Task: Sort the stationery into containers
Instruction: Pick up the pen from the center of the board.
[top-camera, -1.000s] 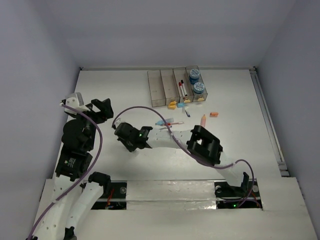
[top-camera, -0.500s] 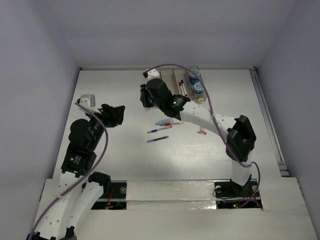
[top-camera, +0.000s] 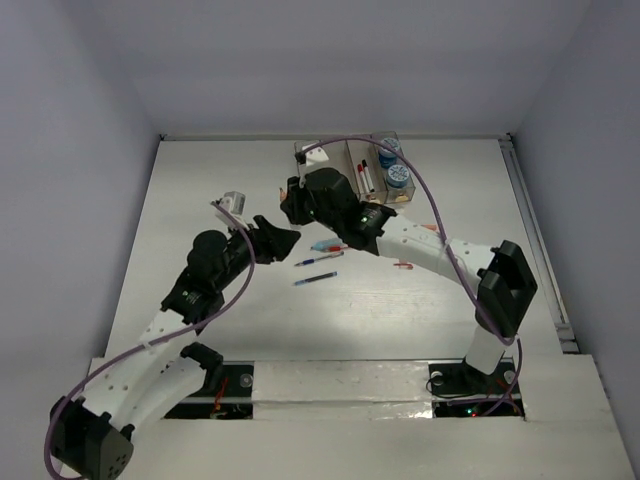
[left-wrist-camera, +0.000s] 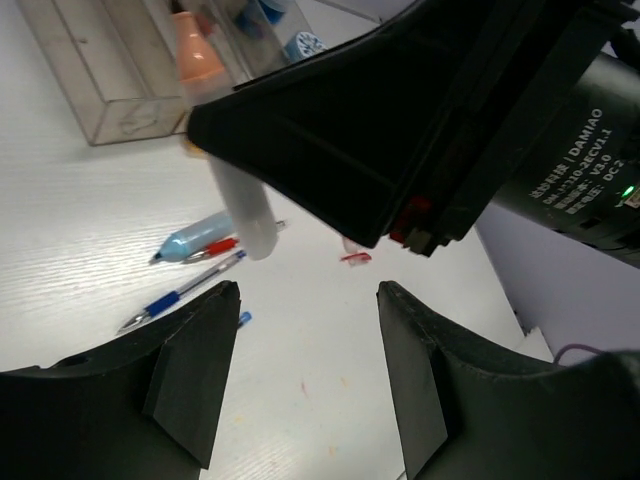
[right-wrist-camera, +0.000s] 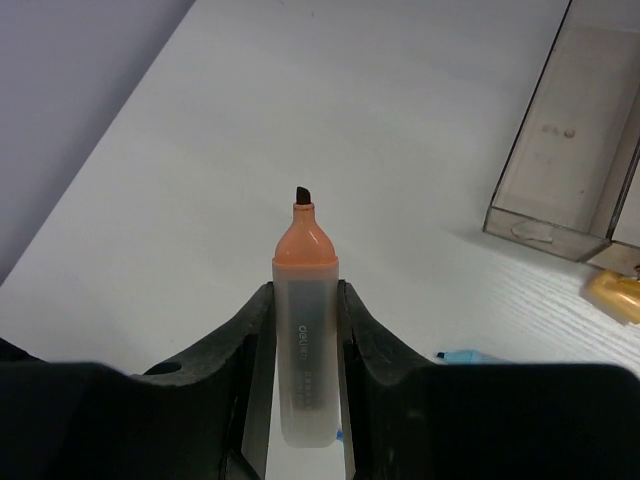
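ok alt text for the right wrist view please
The right gripper clamps an uncapped orange highlighter, tip pointing away over the white table. A translucent bin sits at upper right, a yellow eraser by its near end.

In the right wrist view, the black body of the right gripper (right-wrist-camera: 303, 300) hides all but the tip of a pale blue item (right-wrist-camera: 468, 355), and the right edge cuts off a small yellow eraser (right-wrist-camera: 615, 296). From above, that arm covers the left bins of the translucent grey-brown row of containers (top-camera: 347, 152) and hides part of the orange-tipped translucent highlighter (right-wrist-camera: 305, 340) it clamps.
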